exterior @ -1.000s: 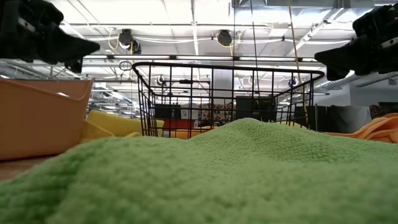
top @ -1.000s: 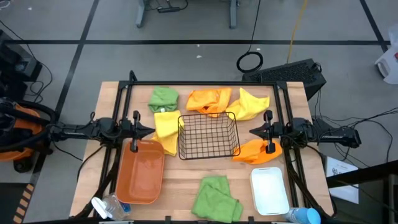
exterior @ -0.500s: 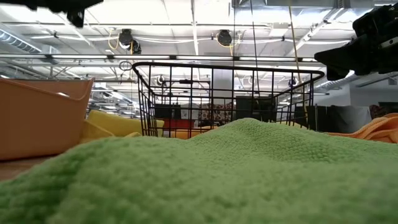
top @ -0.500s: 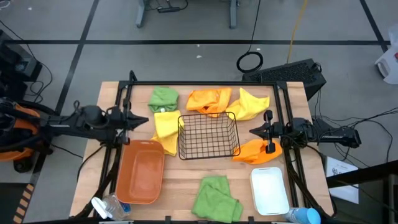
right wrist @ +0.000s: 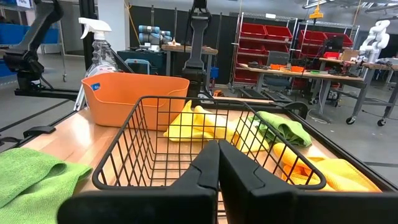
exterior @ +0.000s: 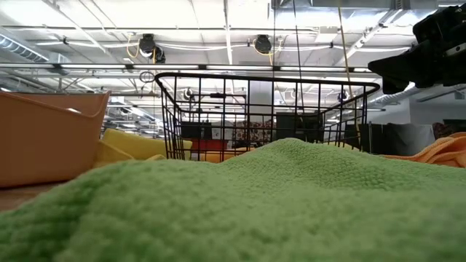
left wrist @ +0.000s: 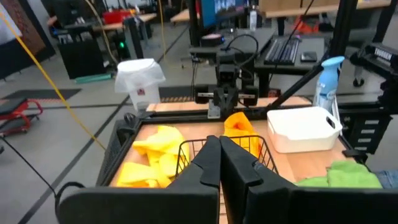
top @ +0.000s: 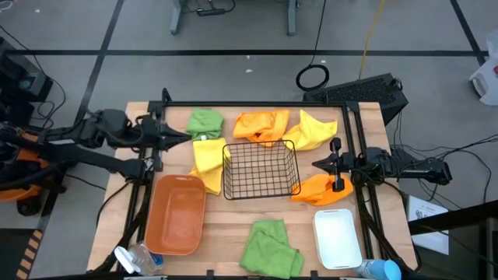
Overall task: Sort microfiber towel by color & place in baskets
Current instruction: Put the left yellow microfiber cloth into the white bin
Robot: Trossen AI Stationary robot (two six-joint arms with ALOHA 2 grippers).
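**A:** High view first: where are the towels found?

**B:** Six are spread over the table [top: 140,113]; a green towel [top: 205,122], an orange towel [top: 261,125] and a yellow towel [top: 315,129] along the far edge; a second yellow one [top: 205,158] is touching the left side of the wire basket [top: 261,169], a second orange one [top: 320,188] its right, a second green one [top: 269,247] at the near edge. The orange bin [top: 176,214] and white bin [top: 336,236] are seen empty, so sorting is judged unstarted.

**A:** And the grippers?

**B:** The left gripper [top: 185,137] is held above the far-left towels, fingers pressed together, probably poised for a first pick; the right gripper [top: 317,165] is parked over the orange cloth, likewise closed on nothing.
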